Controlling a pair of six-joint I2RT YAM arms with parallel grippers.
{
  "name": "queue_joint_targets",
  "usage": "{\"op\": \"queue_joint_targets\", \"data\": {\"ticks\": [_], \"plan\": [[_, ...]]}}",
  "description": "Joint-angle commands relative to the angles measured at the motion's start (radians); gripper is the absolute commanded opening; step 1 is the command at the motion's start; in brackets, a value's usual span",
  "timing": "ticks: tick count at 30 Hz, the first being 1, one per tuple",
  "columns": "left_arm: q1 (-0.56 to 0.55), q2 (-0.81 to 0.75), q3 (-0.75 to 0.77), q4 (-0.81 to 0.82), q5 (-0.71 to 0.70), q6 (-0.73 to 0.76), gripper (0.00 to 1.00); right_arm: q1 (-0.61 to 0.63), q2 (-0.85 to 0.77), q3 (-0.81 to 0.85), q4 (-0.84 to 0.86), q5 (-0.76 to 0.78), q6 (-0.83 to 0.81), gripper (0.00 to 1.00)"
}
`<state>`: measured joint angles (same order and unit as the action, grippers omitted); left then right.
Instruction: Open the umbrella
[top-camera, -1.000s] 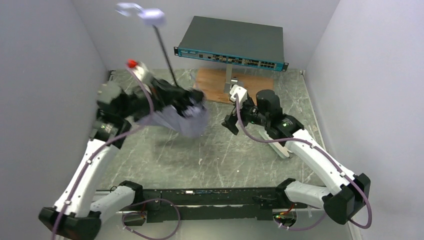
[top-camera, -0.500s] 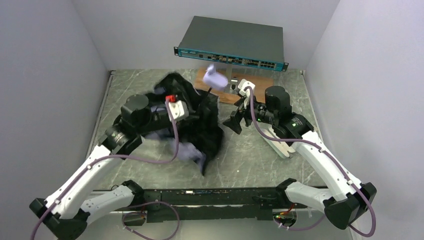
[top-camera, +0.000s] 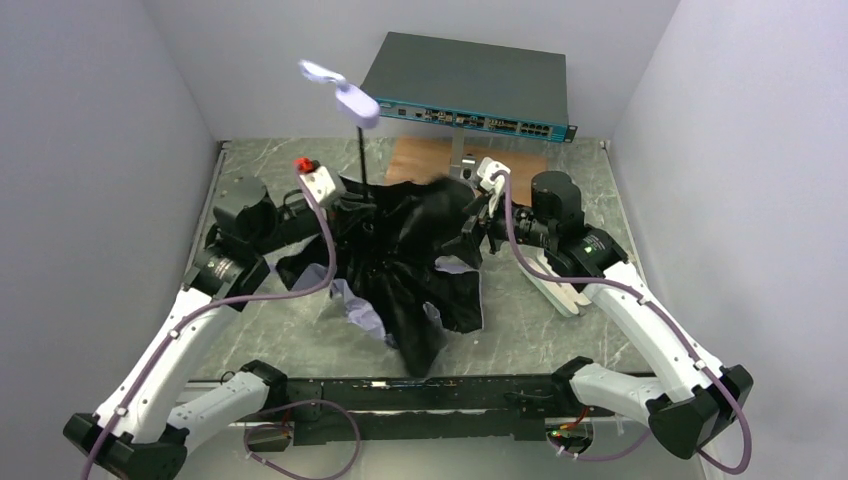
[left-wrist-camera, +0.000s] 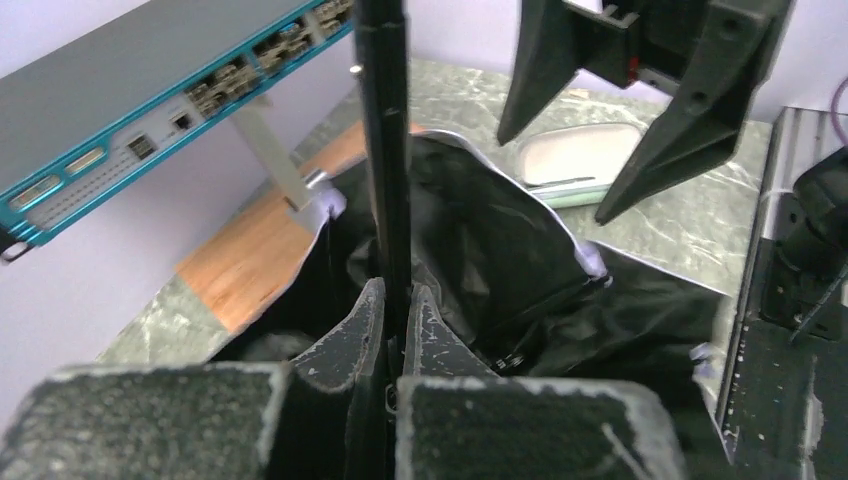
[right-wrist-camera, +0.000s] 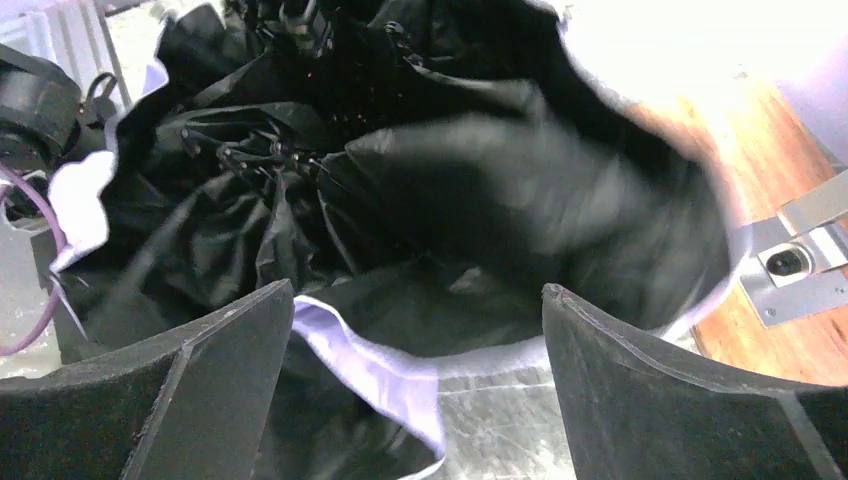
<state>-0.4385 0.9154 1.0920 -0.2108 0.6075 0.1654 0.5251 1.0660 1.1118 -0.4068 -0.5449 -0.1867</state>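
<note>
left gripper is clamped tight on the thin black shaft of the umbrella, just in front of the network box, with the handle up high by the box's left end. right gripper, also in front of the box, has its fingers spread wide apart, facing the black lining. the canopy hangs crumpled and half-open above the table.

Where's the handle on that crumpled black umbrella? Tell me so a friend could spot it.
Start at the grey switch box at the back of the table. Left of its front, a thin black shaft rises from the crumpled umbrella. The handle is the small rounded knob at its top, pale lavender where shaft and lining are black.
</note>
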Motion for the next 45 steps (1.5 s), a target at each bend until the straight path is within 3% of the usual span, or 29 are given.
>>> {"op": "queue_joint_targets", "data": {"ticks": [1, 5, 9, 16, 27, 30, 34, 35, 38, 39, 41, 45], "plan": [[-0.128, -0.003, 0.055, 0.038, -0.017, -0.020, 0.00, -0.002, -0.006, 0.054, 0.095, -0.061, 0.054, 0.93], [-0.068, -0.025, -0.031, 0.192, 0.004, -0.137, 0.00, 0.000, -0.009, 0.085, 0.110, -0.094, 0.080, 0.89], [-0.036, 0.016, -0.003, 0.251, 0.119, -0.226, 0.00, 0.009, -0.003, 0.070, 0.190, -0.139, 0.077, 0.87], [-0.038, 0.128, 0.126, 0.158, 0.187, -0.240, 0.00, 0.087, 0.129, 0.047, 0.499, -0.182, 0.161, 0.72], [-0.038, 0.178, 0.191, 0.154, 0.262, -0.217, 0.00, 0.190, 0.272, 0.119, 0.561, -0.111, 0.137, 0.54], [-0.037, 0.170, 0.163, 0.167, 0.305, -0.211, 0.00, 0.209, 0.314, 0.166, 0.548, -0.104, 0.138, 0.40], [-0.023, 0.170, 0.135, 0.199, 0.284, -0.237, 0.00, 0.220, 0.313, 0.167, 0.548, -0.084, 0.134, 0.00], [-0.007, 0.172, 0.151, 0.189, 0.278, -0.235, 0.11, 0.221, 0.305, 0.162, 0.541, -0.072, 0.132, 0.00], [0.104, 0.164, 0.182, 0.182, 0.220, -0.284, 0.62, 0.204, 0.287, 0.127, 0.564, -0.024, 0.180, 0.00], [0.149, 0.163, 0.192, 0.179, 0.246, -0.299, 0.74, 0.195, 0.284, 0.120, 0.577, -0.032, 0.213, 0.00], [0.218, 0.161, 0.206, 0.110, 0.320, -0.241, 0.82, 0.193, 0.272, 0.103, 0.599, -0.009, 0.224, 0.00], [0.231, 0.111, 0.151, -0.097, 0.431, 0.068, 0.72, 0.191, 0.259, 0.085, 0.645, 0.020, 0.257, 0.00]]}}
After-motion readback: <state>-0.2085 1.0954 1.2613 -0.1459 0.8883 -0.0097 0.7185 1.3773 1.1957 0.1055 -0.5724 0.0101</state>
